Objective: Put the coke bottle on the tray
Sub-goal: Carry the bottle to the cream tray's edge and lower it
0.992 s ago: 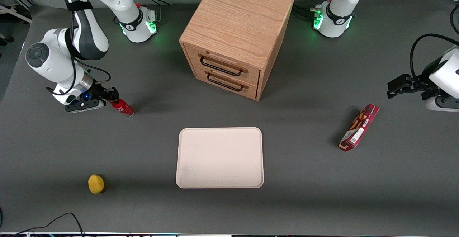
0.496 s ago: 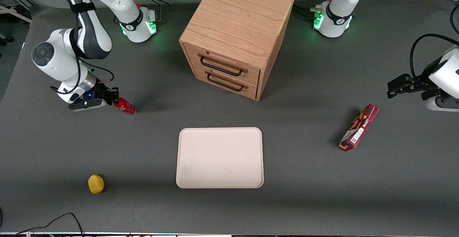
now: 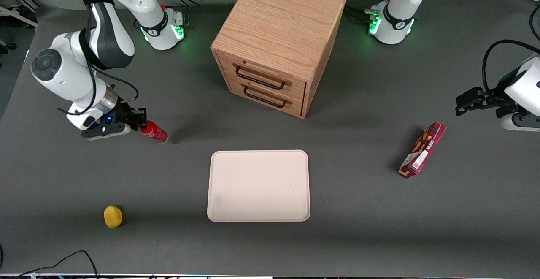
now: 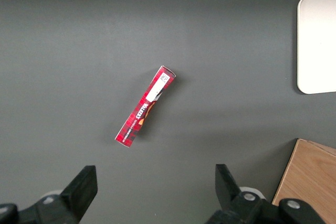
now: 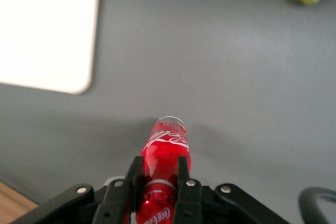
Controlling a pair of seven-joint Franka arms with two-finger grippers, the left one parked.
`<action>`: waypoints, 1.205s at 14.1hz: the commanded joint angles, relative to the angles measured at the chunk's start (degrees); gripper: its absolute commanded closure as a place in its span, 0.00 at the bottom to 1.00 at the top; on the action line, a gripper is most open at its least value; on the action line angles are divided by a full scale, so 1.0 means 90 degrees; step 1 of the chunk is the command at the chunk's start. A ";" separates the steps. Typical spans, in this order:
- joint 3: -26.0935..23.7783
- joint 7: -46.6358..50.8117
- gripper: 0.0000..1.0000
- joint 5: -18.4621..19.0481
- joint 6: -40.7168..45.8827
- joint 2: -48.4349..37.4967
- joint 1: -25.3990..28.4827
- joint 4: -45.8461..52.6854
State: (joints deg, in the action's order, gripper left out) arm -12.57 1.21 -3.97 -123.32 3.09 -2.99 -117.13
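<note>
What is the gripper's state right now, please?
Gripper: shut on the bottle, held above the table, toward the working arm's end, not yet over the tray.

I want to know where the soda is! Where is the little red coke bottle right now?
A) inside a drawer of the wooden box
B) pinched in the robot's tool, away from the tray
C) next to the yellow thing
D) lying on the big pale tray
B: the tool is closed on the coke bottle, near the working arm's end of the table, and the tray holds nothing.
</note>
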 commanded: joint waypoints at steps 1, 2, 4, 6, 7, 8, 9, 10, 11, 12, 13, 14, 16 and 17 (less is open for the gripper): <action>-0.0185 0.1004 1.00 0.0165 0.0956 0.1576 0.0504 0.2529; -0.0166 0.1540 1.00 0.0515 0.1171 0.1967 0.0866 0.3194; -0.0146 0.2421 1.00 0.0821 0.1629 0.2738 0.1355 0.4434; -0.0059 0.2629 1.00 0.0841 0.1827 0.3345 0.1649 0.5277; -0.0010 0.2639 1.00 0.0851 0.1808 0.3599 0.1660 0.5503; 0.0020 0.2620 1.00 0.0861 0.1779 0.3872 0.1670 0.5805; 0.0030 0.2630 1.00 0.0928 0.1769 0.4155 0.1776 0.6107; 0.0126 0.2630 1.00 0.1026 0.1701 0.4371 0.1893 0.6333; 0.0388 0.2630 1.00 0.1046 0.1439 0.4547 0.2078 0.6422; 0.0700 0.2649 1.00 0.1037 0.1137 0.4626 0.2312 0.6423; 0.0936 0.2649 1.00 0.1017 0.0931 0.4704 0.2508 0.6423; 0.1015 0.2659 1.00 0.1017 0.0774 0.4792 0.2626 0.6423; 0.1016 0.2717 1.00 0.1007 0.0491 0.4968 0.2608 0.6413; 0.1016 0.2718 1.00 0.1007 0.0422 0.5037 0.2617 0.6413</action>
State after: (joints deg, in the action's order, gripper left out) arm -4.20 24.28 4.15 -118.79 46.29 20.05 -62.61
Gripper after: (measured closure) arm 0.700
